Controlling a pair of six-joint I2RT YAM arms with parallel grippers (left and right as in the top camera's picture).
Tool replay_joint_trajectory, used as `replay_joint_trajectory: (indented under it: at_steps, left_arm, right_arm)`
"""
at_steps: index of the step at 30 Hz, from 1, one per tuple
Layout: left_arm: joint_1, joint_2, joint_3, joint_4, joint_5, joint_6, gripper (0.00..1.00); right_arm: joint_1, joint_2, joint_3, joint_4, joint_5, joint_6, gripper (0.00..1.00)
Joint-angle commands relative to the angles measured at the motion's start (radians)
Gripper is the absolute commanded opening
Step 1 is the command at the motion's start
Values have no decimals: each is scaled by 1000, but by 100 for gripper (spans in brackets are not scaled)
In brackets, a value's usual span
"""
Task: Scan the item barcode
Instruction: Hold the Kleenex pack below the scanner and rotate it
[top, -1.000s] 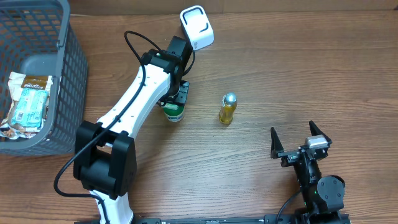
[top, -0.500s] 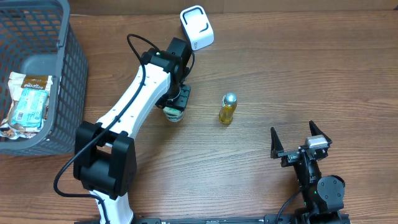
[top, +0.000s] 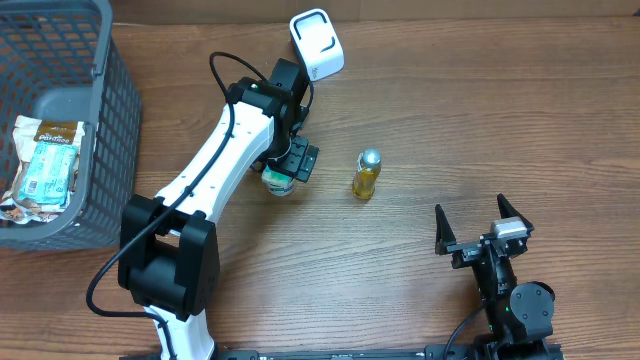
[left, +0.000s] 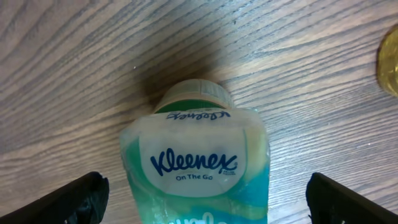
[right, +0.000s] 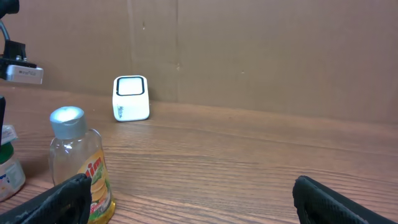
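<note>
The item, a teal and white Kleenex tissue pack (left: 196, 162), rests on a round jar on the wooden table (top: 420, 110). It lies between the two fingers of my left gripper (left: 205, 202), which is open, with a gap on each side of the pack. From overhead the pack (top: 278, 183) shows just below the left gripper (top: 293, 163). No barcode shows on it. The white scanner (top: 317, 43) stands at the back of the table and also shows in the right wrist view (right: 131, 98). My right gripper (top: 483, 228) is open and holds nothing, near the front right.
A small yellow dish-soap bottle (top: 367, 175) with a silver cap stands right of the pack, seen close in the right wrist view (right: 78, 165). A grey basket (top: 100, 120) holding packets occupies the far left.
The left gripper's jaws have spread wide and let go of the Kleenex pack, which stays on the jar. The right arm has not moved.
</note>
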Motion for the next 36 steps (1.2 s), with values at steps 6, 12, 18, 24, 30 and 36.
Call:
replay_joint_trajectory:
  at_steps: [6, 12, 18, 24, 30, 36]
  left_arm:
    - [0, 18, -31, 52, -6, 172, 100]
    - [1, 18, -101, 115, -23, 222, 100]
    - [1, 18, -144, 171, -29, 222, 88]
    - [1, 18, -144, 171, -32, 222, 67]
    - [0, 18, -141, 177, -31, 89, 53]
    - [0, 18, -94, 125, -27, -271, 56]
  right_arm:
    - [-3, -7, -11, 2, 10, -4, 100]
    - [-3, -7, -11, 2, 10, -4, 100]
    - [-3, -7, -11, 2, 10, -4, 100]
    - [-3, -7, -11, 2, 10, -4, 100]
    - [-3, -7, -11, 2, 10, -4, 100]
    - [-3, -7, -11, 2, 10, -4, 100]
